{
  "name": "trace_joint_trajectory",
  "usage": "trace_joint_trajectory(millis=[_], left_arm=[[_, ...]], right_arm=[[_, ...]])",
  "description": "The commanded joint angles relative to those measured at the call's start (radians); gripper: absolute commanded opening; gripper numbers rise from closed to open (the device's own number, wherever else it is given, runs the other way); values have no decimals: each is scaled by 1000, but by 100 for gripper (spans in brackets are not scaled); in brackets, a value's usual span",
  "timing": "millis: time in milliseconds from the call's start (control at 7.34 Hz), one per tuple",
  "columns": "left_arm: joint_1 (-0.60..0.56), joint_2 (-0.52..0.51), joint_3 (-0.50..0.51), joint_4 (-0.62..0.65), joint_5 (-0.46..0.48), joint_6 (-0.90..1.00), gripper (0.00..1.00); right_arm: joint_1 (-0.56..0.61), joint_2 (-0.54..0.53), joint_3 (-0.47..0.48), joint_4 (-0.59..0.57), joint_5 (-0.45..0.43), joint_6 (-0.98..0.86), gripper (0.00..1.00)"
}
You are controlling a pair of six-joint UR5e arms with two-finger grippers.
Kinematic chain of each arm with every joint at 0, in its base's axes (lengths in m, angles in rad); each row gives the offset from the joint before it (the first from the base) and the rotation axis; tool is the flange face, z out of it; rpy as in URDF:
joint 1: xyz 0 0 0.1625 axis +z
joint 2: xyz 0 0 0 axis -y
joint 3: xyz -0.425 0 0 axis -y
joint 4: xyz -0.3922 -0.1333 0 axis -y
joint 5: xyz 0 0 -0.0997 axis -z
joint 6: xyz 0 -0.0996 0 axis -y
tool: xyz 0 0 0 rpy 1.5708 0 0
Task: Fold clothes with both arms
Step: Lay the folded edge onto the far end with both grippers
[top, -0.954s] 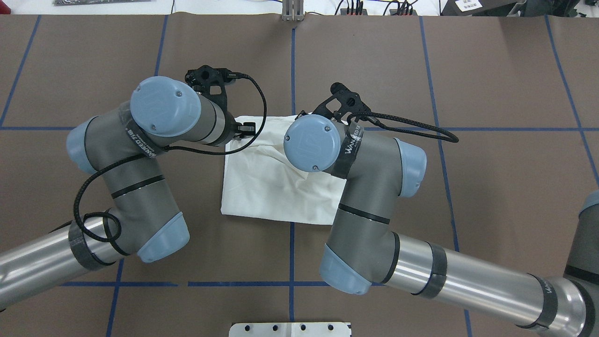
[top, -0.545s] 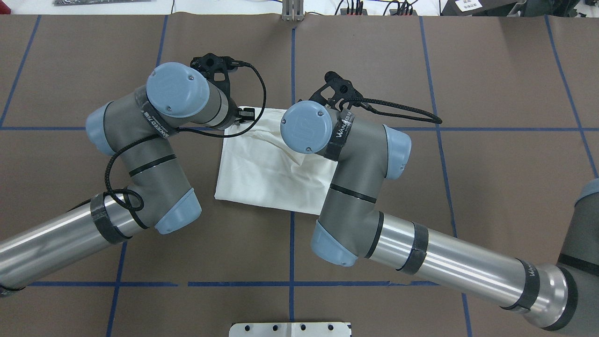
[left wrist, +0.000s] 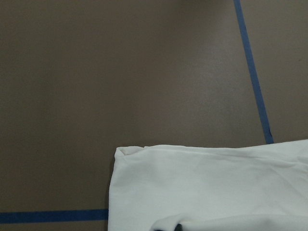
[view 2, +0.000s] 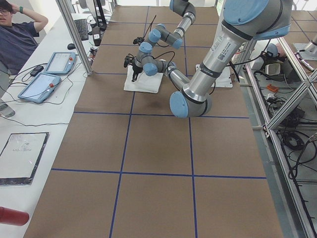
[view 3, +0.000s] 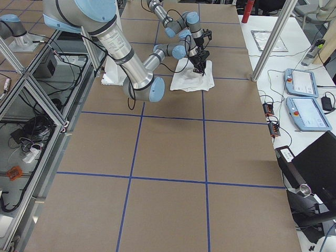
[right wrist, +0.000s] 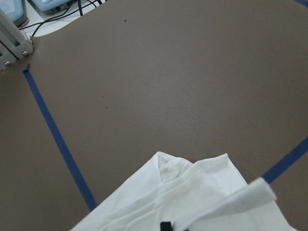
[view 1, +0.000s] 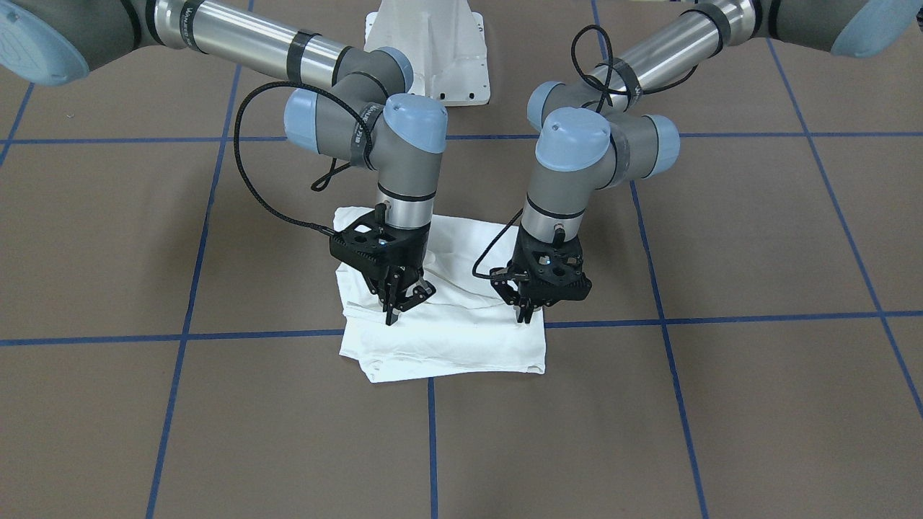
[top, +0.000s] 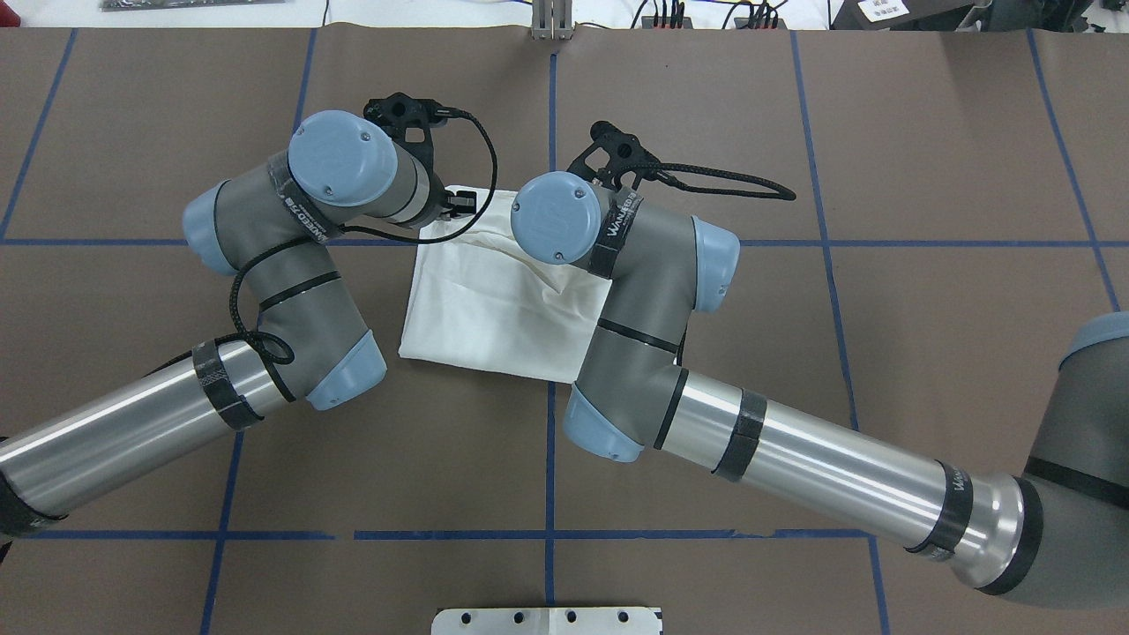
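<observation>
The clothes are one white shirt (view 1: 447, 346), folded into a rough rectangle on the brown table (top: 926, 132). In the overhead view the shirt (top: 494, 309) lies between both arms, wrinkled near its far edge. My right gripper (view 1: 396, 306) points down on the shirt's right part, inside the far edge, shut on a pinch of cloth. My left gripper (view 1: 525, 315) is shut on the shirt's left part, inside the same edge. The wrists hide most of both grippers from overhead. Each wrist view shows a shirt corner (left wrist: 207, 187) (right wrist: 192, 197) at the bottom of the frame.
The white metal pedestal (view 1: 433, 50) stands at the table's near edge by the robot. Blue tape lines (top: 549, 115) grid the table. Tablets (view 2: 42, 87) and cables lie on the side bench, where a person (view 2: 17, 34) sits.
Both arms have reached farther from the robot's base and a little to the left. The shirt has slid that way with them, its near edge now farther from the pedestal.
</observation>
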Motion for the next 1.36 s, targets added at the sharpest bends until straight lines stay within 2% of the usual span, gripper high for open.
trace_joint_trajectory(millis=[0, 136, 273, 409, 681, 818, 1090, 1226], left_arm=[[-59, 17, -36, -15, -63, 133, 100], [-94, 74, -76, -19, -136, 190, 100], [-110, 108, -113, -19, -140, 223, 100], [-110, 113, -116, -21, -140, 226, 100], [-110, 114, -117, -21, -138, 225, 100], [-110, 116, -121, -20, -138, 220, 100], [-108, 116, -122, -21, -138, 214, 100], [-108, 116, -122, -21, -137, 214, 100]], right_arm=[[54, 28, 0, 4, 152, -85, 100], [53, 32, 4, 7, 156, -92, 100], [40, 36, 7, 4, 154, -92, 100], [-4, 26, 7, 4, 148, -95, 100], [-12, 24, -7, 4, 120, -101, 98], [-4, 24, -15, 8, 90, -93, 92], [16, 24, -57, 13, 85, -36, 81], [16, 27, -71, 13, 58, -25, 78]])
